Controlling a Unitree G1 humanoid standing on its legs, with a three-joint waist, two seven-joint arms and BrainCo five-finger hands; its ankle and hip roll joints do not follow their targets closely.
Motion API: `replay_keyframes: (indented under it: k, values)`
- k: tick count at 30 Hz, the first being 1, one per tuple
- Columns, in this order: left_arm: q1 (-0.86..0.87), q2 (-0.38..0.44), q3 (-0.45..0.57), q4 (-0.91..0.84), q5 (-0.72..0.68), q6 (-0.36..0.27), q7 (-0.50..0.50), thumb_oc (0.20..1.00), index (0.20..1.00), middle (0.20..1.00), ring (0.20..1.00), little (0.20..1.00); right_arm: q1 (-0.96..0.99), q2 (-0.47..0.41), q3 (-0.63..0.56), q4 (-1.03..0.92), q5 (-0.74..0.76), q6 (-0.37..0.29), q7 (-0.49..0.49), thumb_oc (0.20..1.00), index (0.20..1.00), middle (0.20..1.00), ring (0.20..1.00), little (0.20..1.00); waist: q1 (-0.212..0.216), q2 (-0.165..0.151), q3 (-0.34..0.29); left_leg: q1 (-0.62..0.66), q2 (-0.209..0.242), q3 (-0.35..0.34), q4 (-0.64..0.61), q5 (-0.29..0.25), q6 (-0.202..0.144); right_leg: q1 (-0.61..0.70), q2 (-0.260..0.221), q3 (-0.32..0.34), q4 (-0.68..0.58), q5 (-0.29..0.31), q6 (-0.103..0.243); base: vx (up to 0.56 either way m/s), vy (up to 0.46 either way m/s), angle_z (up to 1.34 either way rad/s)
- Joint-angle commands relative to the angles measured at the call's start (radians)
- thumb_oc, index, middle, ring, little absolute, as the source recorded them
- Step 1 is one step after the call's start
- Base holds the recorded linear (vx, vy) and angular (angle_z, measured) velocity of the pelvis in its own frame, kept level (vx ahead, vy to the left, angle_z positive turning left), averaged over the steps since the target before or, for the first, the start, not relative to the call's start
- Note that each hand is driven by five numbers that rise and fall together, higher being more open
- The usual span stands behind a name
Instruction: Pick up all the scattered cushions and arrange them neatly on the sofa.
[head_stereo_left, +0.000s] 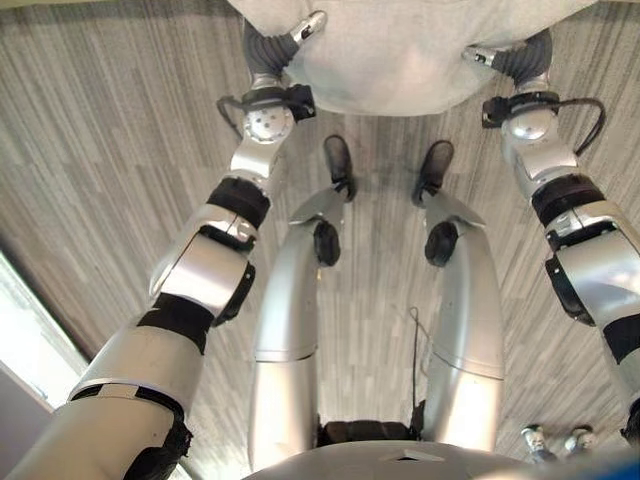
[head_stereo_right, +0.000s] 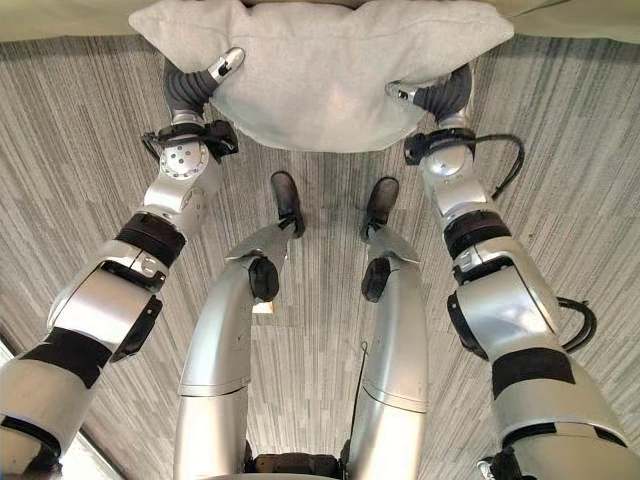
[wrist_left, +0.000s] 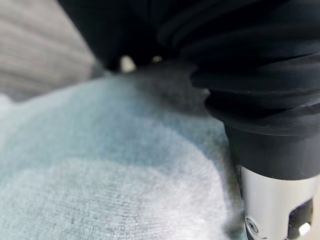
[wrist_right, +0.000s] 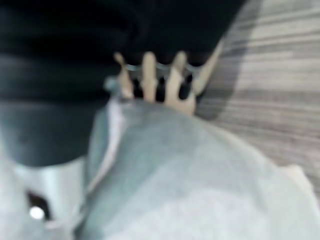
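Observation:
A light grey cushion (head_stereo_right: 320, 70) hangs in front of me above the floor, held between both hands. My left hand (head_stereo_right: 192, 85) grips its left edge, with the thumb lying on top of the fabric and the fingers hidden beneath. My right hand (head_stereo_right: 442, 95) grips the right edge the same way. In the left wrist view the soft cushion fabric (wrist_left: 100, 175) lies right against the dark wrist cover (wrist_left: 260, 75). In the right wrist view the fingers (wrist_right: 150, 75) reach past the far side of the cushion (wrist_right: 190, 190).
Grey striped floor (head_stereo_right: 80, 170) spreads out on both sides under the cushion. A pale beige surface (head_stereo_right: 60, 15) runs along the far edge behind the cushion. A white and grey edge (head_stereo_left: 20, 370) sits at my near left.

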Motion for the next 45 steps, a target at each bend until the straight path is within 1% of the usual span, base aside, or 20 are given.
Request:
replay_keyframes:
  k: [1,2,8,14,18,20,21,23,26,27,28,32,33,34,35,36,37,40,43,45]
  values:
    - [-0.036,-0.066,-0.012,-0.086,-0.012,-0.059,-0.03,0.467,0.467,0.467,0.467,0.467,-0.096,-0.008,0.074,-0.081,0.026,-0.079,0.03,0.2,0.2,0.2,0.2,0.2,0.011,0.065,-0.031,0.031,-0.028,-0.131,-0.028,-0.015,-0.089,0.064,-0.008,0.015,0.007,-0.005,0.089,0.0,0.0,0.0]
    - [-0.033,-0.066,-0.014,-0.102,-0.015,-0.066,-0.036,0.2,0.2,0.2,0.2,0.2,-0.109,-0.006,0.088,-0.107,0.027,-0.084,0.043,0.2,0.2,0.2,0.2,0.2,0.014,0.066,-0.03,0.029,-0.029,-0.13,-0.03,-0.014,-0.089,0.063,-0.007,0.013,0.006,-0.004,0.09,0.0,0.0,0.0]
    - [0.051,-0.027,0.03,-0.231,-0.017,-0.096,-0.051,0.2,0.2,0.2,0.2,0.2,-0.053,0.007,0.046,-0.336,0.0,-0.123,0.04,0.2,0.2,0.2,0.2,0.2,0.01,0.057,-0.049,0.056,-0.016,-0.13,-0.046,-0.013,-0.093,0.097,0.008,-0.008,-0.014,0.004,0.095,0.01,-0.024,-0.02]
    - [0.259,0.048,0.053,-0.45,0.069,-0.098,-0.097,0.2,0.2,0.2,0.2,0.2,0.2,-0.049,-0.031,-0.57,-0.103,-0.137,0.087,0.2,0.2,0.2,0.2,0.2,-0.003,0.051,-0.074,0.175,-0.007,-0.136,-0.071,-0.019,-0.1,0.218,0.023,-0.041,-0.037,-0.012,0.086,0.01,-0.059,-0.01]
    - [0.404,0.081,0.079,-0.588,0.136,-0.091,-0.115,0.2,0.2,0.2,0.2,0.2,0.423,-0.025,-0.152,-0.711,-0.112,-0.159,0.1,0.2,0.2,0.2,0.2,0.2,-0.009,0.047,-0.1,0.307,0.001,-0.151,-0.132,-0.018,-0.109,0.354,0.027,-0.064,-0.092,-0.021,0.082,0.0,-0.062,0.08]
    - [0.438,0.08,0.087,-0.619,0.144,-0.092,-0.122,0.2,0.2,0.2,0.2,0.2,0.471,-0.019,-0.175,-0.745,-0.112,-0.163,0.105,0.2,0.2,0.2,0.2,0.2,-0.01,0.046,-0.107,0.344,0.001,-0.153,-0.153,-0.015,-0.111,0.392,0.027,-0.07,-0.112,-0.021,0.081,0.02,-0.056,-0.02]
    - [0.501,0.068,0.098,-0.665,0.149,-0.095,-0.141,0.2,0.2,0.2,0.2,0.2,0.553,0.007,-0.211,-0.787,-0.107,-0.171,0.114,0.2,0.2,0.2,0.2,0.2,-0.01,0.045,-0.121,0.422,-0.001,-0.158,-0.199,-0.008,-0.116,0.462,0.032,-0.079,-0.147,-0.024,0.079,0.02,-0.039,-0.12]
    - [0.53,0.067,0.105,-0.683,0.157,-0.093,-0.147,0.2,0.2,0.2,0.2,0.2,0.594,0.006,-0.225,-0.817,-0.115,-0.171,0.119,0.2,0.2,0.2,0.2,0.2,-0.011,0.043,-0.126,0.459,-0.002,-0.161,-0.216,-0.002,-0.12,0.501,0.032,-0.089,-0.167,-0.022,0.079,0.03,-0.05,-0.05]
    - [0.657,0.053,0.11,-0.768,0.182,-0.093,-0.185,0.2,0.2,0.2,0.2,0.2,0.743,0.045,-0.242,-0.885,-0.123,-0.17,0.15,0.2,0.2,0.2,0.2,0.2,-0.011,0.041,-0.155,0.643,-0.004,-0.172,-0.326,0.033,-0.138,0.694,0.05,-0.123,-0.279,-0.017,0.077,0.08,-0.117,0.08]
    - [0.691,0.059,0.114,-0.788,0.189,-0.093,-0.191,0.2,0.2,0.2,0.2,0.2,0.774,0.042,-0.247,-0.904,-0.129,-0.169,0.159,0.2,0.2,0.2,0.2,0.2,-0.009,0.04,-0.164,0.689,-0.005,-0.177,-0.35,0.04,-0.142,0.74,0.055,-0.131,-0.305,-0.015,0.076,0.0,-0.096,0.06]
    - [0.721,0.055,0.116,-0.8,0.192,-0.094,-0.203,0.2,0.2,0.2,0.2,0.2,0.805,0.037,-0.249,-0.921,-0.155,-0.165,0.161,0.2,0.2,0.2,0.2,0.2,-0.009,0.039,-0.173,0.721,-0.002,-0.167,-0.384,0.082,-0.141,0.78,0.063,-0.148,-0.343,0.016,0.064,0.02,-0.083,0.06]
    - [0.821,0.051,0.126,-0.834,0.193,-0.096,-0.236,0.2,0.2,0.2,0.2,0.2,0.911,0.029,-0.251,-0.955,-0.183,-0.154,0.197,0.2,0.2,0.2,0.2,0.2,-0.009,0.034,-0.207,0.862,-0.002,-0.182,-0.465,0.115,-0.158,0.929,0.086,-0.171,-0.426,0.023,0.063,0.08,-0.077,0.08]
    - [0.878,0.048,0.125,-0.848,0.18,-0.094,-0.255,0.2,0.2,0.2,0.2,0.2,0.98,0.036,-0.25,-0.967,-0.179,-0.149,0.223,0.2,0.2,0.2,0.2,0.2,-0.012,0.031,-0.228,0.948,-0.001,-0.184,-0.521,0.132,-0.168,1.017,0.1,-0.184,-0.473,0.027,0.066,0.13,-0.117,0.04]
    - [0.88,0.049,0.125,-0.849,0.18,-0.094,-0.255,0.2,0.2,0.2,0.2,0.2,0.982,0.036,-0.25,-0.968,-0.179,-0.149,0.223,0.2,0.2,0.2,0.2,0.2,-0.012,0.031,-0.225,0.954,-0.001,-0.185,-0.525,0.133,-0.168,1.023,0.1,-0.185,-0.476,0.028,0.067,0.19,-0.161,0.05]
    - [0.96,0.065,0.127,-0.883,0.192,-0.083,-0.292,0.2,0.2,0.2,0.2,0.2,1.083,0.025,-0.271,-0.995,-0.185,-0.141,0.263,0.2,0.2,0.2,0.2,0.2,-0.02,0.029,-0.268,1.055,0.004,-0.185,-0.585,0.155,-0.184,1.13,0.121,-0.19,-0.543,0.034,0.069,0.12,-0.1,0.07]
    - [0.961,0.065,0.127,-0.884,0.192,-0.083,-0.292,0.2,0.2,0.2,0.2,0.2,1.084,0.025,-0.271,-0.996,-0.185,-0.141,0.263,0.2,0.2,0.2,0.2,0.2,-0.02,0.029,-0.266,1.058,0.005,-0.186,-0.587,0.156,-0.184,1.133,0.121,-0.19,-0.545,0.034,0.069,0.16,-0.176,0.1]
    - [1.006,0.061,0.127,-0.878,0.186,-0.073,-0.317,0.2,0.2,0.2,0.2,0.2,1.138,0.024,-0.283,-1.019,-0.197,-0.136,0.275,0.2,0.2,0.2,0.2,0.2,-0.032,0.028,-0.289,1.109,0.013,-0.175,-0.609,0.168,-0.199,1.197,0.132,-0.198,-0.593,0.039,0.067,0.05,-0.076,0.06]
    - [1.042,0.055,0.134,-0.886,0.173,-0.065,-0.335,0.2,0.2,0.2,0.2,0.2,1.201,0.036,-0.305,-1.035,-0.193,-0.135,0.284,0.2,0.2,0.2,0.2,0.2,-0.042,0.019,-0.313,1.149,0.016,-0.174,-0.59,0.174,-0.213,1.274,0.147,-0.197,-0.641,0.038,0.062,0.08,-0.141,0.09]
    - [1.068,0.041,0.13,-0.884,0.165,-0.055,-0.356,0.2,0.2,0.2,0.2,0.2,1.253,0.051,-0.333,-1.039,-0.185,-0.135,0.287,0.2,0.2,0.2,0.2,0.2,-0.06,0.004,-0.336,1.158,0.039,-0.143,-0.537,0.184,-0.225,1.333,0.16,-0.198,-0.674,0.034,0.053,0.06,-0.123,0.07]
    - [1.086,0.035,0.123,-0.88,0.165,-0.048,-0.366,0.2,0.2,0.2,0.2,0.2,1.273,0.064,-0.348,-1.05,-0.181,-0.134,0.285,0.2,0.2,0.2,0.2,0.2,-0.063,-0.009,-0.347,1.159,0.053,-0.143,-0.425,0.189,-0.233,1.396,0.175,-0.187,-0.704,0.025,0.036,0.08,-0.116,0.07]
